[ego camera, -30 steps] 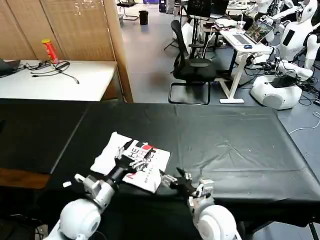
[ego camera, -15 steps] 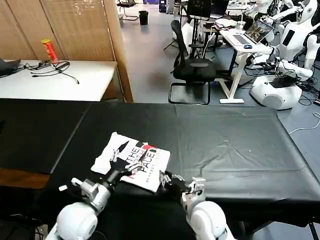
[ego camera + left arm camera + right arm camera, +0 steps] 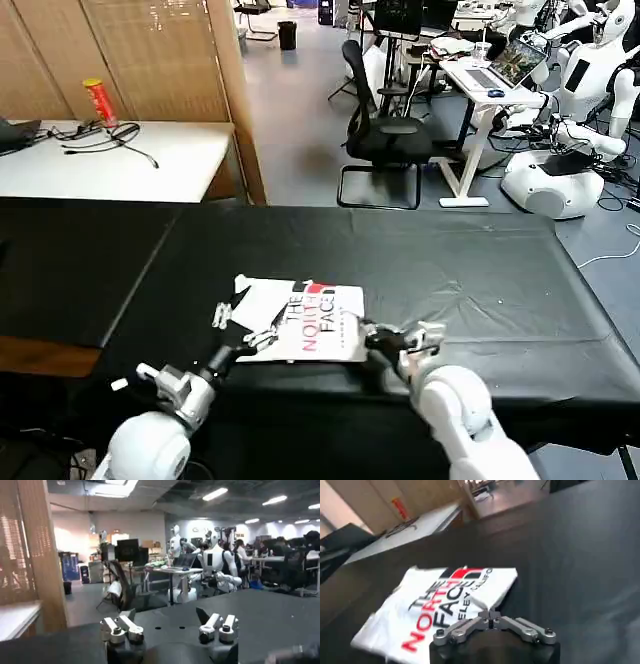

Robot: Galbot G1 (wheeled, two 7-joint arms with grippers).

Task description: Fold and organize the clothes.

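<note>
Since half a second ago the black table covering (image 3: 450, 270) has kept its place while the folded white T-shirt (image 3: 305, 318) has slid toward the robot's right and turned, so its black and red lettering now runs up and down in the head view rather than slanting across. It lies flat near the front edge of the table, between the two arms. The right gripper (image 3: 372, 338) has swung round to the shirt's right-hand edge, and in its own wrist view its fingertips are pressed together (image 3: 490, 614) over the near hem, apparently pinching the cloth, which would explain the drag. The left gripper (image 3: 240, 345) is still over the shirt's left edge, its fingers spread apart and holding nothing (image 3: 167, 625). I judge the folding done and the bundle now being squared up and positioned.
</note>
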